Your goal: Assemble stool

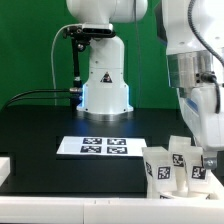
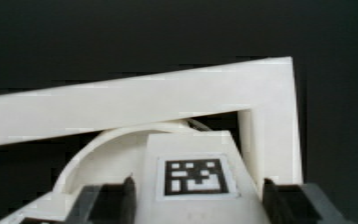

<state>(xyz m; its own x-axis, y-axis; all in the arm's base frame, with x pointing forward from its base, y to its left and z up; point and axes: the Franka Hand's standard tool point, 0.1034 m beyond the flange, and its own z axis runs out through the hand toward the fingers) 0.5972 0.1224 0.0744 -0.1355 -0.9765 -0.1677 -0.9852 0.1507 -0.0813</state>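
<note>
In the exterior view my arm comes down along the right edge of the frame, and my claw (image 1: 203, 150) ends low right among a cluster of white tagged legs (image 1: 160, 165) standing upright near the front edge of the black table (image 1: 40, 125). The marker board (image 1: 103, 146) lies flat at lower centre, apart from the legs. Another white robot body (image 1: 103, 75) stands behind it at upper centre. From here I cannot tell whether my fingers are pressing anything.

In the wrist view my two dark fingertips (image 2: 101, 204) sit at the bottom of the frame, either side of a tagged white leg (image 2: 197, 175) at lower centre. They look just beside its flanks, touching; whether I am clenched on it I cannot tell. Behind the leg a curved white rim, likely the seat (image 2: 105, 150), shows at lower left, and a white angled fence (image 2: 194, 90) crosses the middle.

I judge these parts light, rigid and rather slick plastic. The flat sides of the leg, below the tag, are the place to pinch, squarely, so it does not twist out.
</note>
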